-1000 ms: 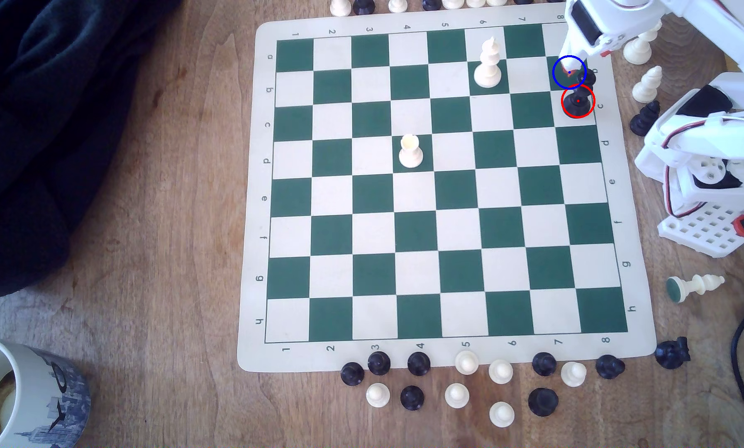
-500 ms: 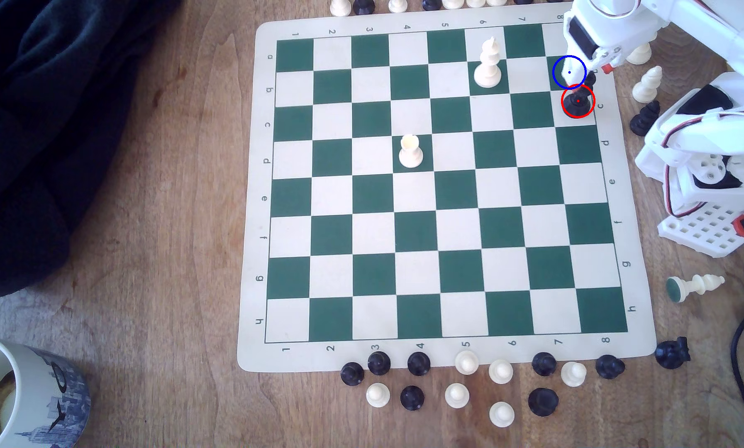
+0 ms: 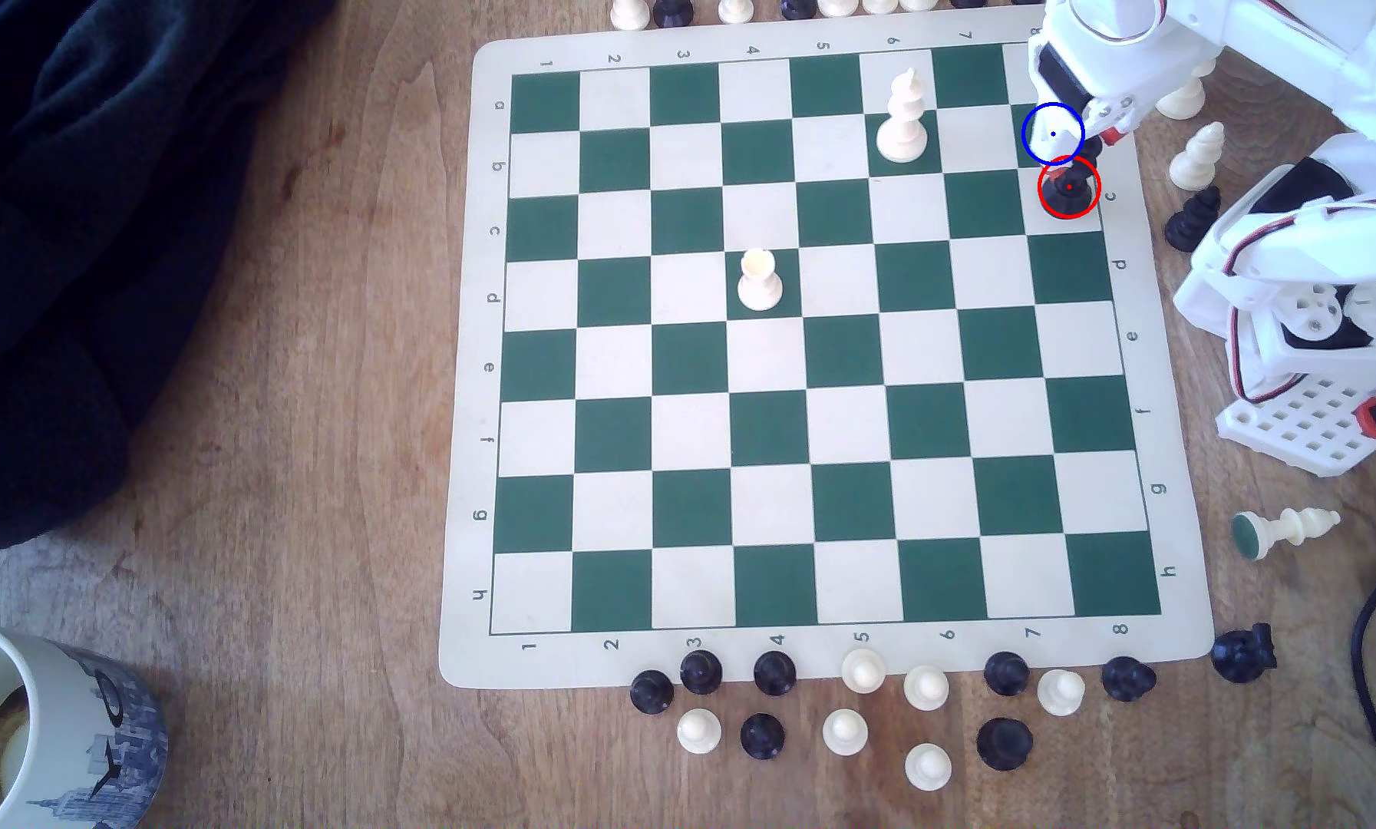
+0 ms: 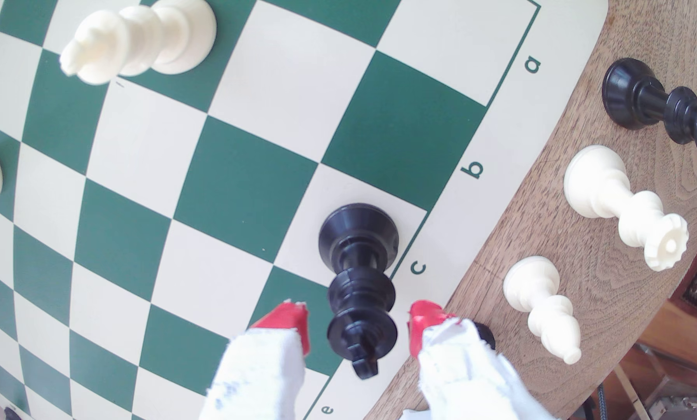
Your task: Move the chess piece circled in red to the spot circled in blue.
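Jaws apart astride upright chess piece

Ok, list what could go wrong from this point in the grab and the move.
1. The gripper is open with its red fingertips either side of the chess piece's upper part, not touching; closing that high on a tall piece might tip it.
2. The piece stands by the board's edge, so a knock could send it off the mat.
3. The spot adjoins its square and lies partly under the arm, so placement may be hard to judge.
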Controlling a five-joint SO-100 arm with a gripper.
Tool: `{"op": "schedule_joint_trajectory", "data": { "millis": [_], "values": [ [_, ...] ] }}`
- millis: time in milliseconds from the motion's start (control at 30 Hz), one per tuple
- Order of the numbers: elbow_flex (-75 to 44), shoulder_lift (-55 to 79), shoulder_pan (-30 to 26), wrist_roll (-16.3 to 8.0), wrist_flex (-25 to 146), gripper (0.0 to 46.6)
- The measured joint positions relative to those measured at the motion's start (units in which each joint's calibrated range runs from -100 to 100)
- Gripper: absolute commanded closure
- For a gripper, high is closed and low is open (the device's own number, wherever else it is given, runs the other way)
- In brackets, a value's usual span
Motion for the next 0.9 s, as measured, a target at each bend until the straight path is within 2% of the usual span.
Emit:
{"op": "schedule_joint_trajectory", "data": {
  "millis": [167,200,267,467,900],
  "values": [
    [0.27,0.75,0.00,0.00,-1.20,35.8],
    [0.27,0.92,0.00,0.00,-1.20,39.3],
    [0.27,1.01,-0.22,0.00,-1.20,43.0],
    [0.27,1.01,-0.74,-0.20,-1.20,46.4],
    [0.00,0.17,-0.59,-0.15,1.83,46.4]
  ]
}}
